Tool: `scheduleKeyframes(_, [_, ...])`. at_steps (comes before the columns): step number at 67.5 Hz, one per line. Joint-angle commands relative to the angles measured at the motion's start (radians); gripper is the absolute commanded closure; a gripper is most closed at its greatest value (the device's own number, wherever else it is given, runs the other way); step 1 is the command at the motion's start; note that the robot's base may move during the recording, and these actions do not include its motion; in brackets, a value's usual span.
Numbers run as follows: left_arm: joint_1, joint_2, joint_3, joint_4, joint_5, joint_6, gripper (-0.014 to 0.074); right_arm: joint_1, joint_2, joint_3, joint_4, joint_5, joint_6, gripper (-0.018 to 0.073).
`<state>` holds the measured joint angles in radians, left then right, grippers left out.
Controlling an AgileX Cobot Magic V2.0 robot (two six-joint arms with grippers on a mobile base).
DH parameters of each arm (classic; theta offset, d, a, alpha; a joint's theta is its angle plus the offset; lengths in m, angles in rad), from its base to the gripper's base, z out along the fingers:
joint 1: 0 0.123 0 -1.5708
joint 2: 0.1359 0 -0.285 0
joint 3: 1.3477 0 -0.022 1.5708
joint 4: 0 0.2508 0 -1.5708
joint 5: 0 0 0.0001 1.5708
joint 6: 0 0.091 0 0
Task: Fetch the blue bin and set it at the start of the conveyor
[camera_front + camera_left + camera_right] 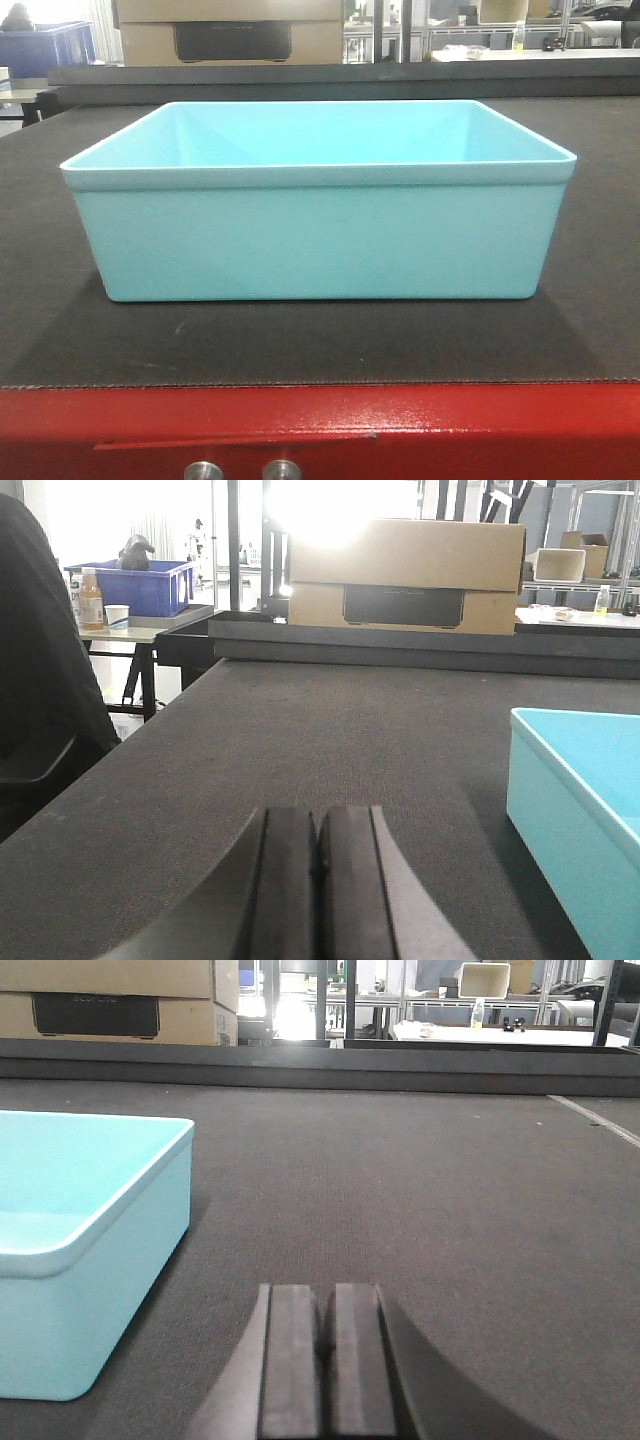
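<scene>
The blue bin (318, 200) stands upright and empty on the dark grey belt of the conveyor start (60, 330), just behind the red frame (400, 430) with its two silver buttons. In the left wrist view the blue bin (580, 810) lies to the right of my left gripper (319, 820), which is shut with nothing between its pads. The right wrist view shows the blue bin (80, 1250) to the left of my right gripper (327, 1295), also shut and empty. Neither gripper touches the bin.
A raised dark rail (400, 645) closes the belt's far side. Behind it sit a cardboard box (405, 575) and, at far left, a dark blue crate (140, 585) on a side table. A black shape (40, 680) stands left of the belt.
</scene>
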<state>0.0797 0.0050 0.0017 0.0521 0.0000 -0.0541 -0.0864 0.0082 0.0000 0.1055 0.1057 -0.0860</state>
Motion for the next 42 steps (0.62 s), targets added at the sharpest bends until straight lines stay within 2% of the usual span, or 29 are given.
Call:
scheduleKeyframes(1, [0.002,-0.005,-0.002,-0.001,-0.017,0.003,0.0707,-0.003,-0.008,0.000,0.004,-0.028,-0.012,0.0721])
scheduleKeyframes(42, [0.002,-0.005,-0.002,-0.001,-0.017,0.003,0.0707,-0.003,-0.008,0.000,0.004,-0.028,-0.012,0.0721])
